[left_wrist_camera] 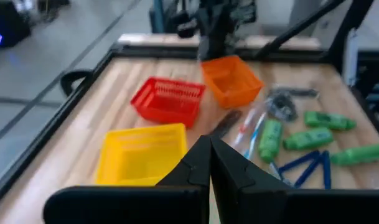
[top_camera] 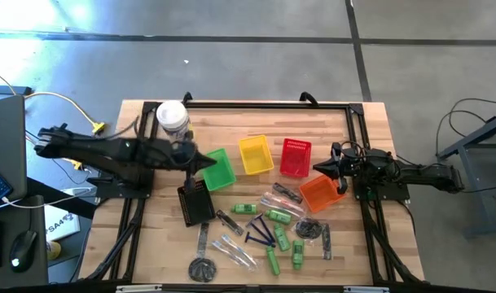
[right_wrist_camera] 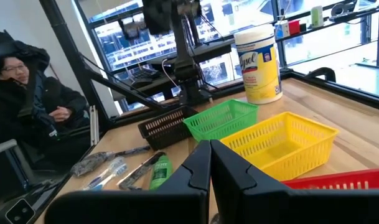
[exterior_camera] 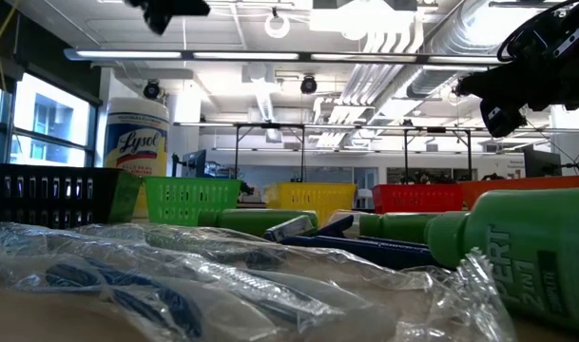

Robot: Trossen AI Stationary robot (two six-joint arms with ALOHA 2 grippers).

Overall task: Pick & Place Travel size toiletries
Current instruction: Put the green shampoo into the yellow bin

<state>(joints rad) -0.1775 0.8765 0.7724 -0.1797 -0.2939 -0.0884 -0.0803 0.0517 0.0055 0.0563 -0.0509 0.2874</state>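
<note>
The toiletries lie scattered on the near half of the table: green mini bottles (top_camera: pixel 274 216) (left_wrist_camera: pixel 318 138), dark blue razors (top_camera: pixel 261 233) (left_wrist_camera: pixel 307 163), clear sticks (top_camera: pixel 235 249), grey combs (top_camera: pixel 204 236) and a round piece (top_camera: pixel 203 267). A green bottle (exterior_camera: pixel 531 256) fills the low view's right side. My left gripper (top_camera: pixel 205 163) (left_wrist_camera: pixel 210 146) hovers shut and empty by the green basket (top_camera: pixel 219 169). My right gripper (top_camera: pixel 321 168) (right_wrist_camera: pixel 210 149) hovers shut and empty between the red basket (top_camera: pixel 296 157) and the orange basket (top_camera: pixel 321 193).
A yellow basket (top_camera: pixel 256 155) stands between the green and red ones, and a black basket (top_camera: pixel 196 203) sits nearer. A white canister with a yellow label (top_camera: pixel 173 118) stands at the far left. A person (right_wrist_camera: pixel 27 93) sits beyond the table in the right wrist view.
</note>
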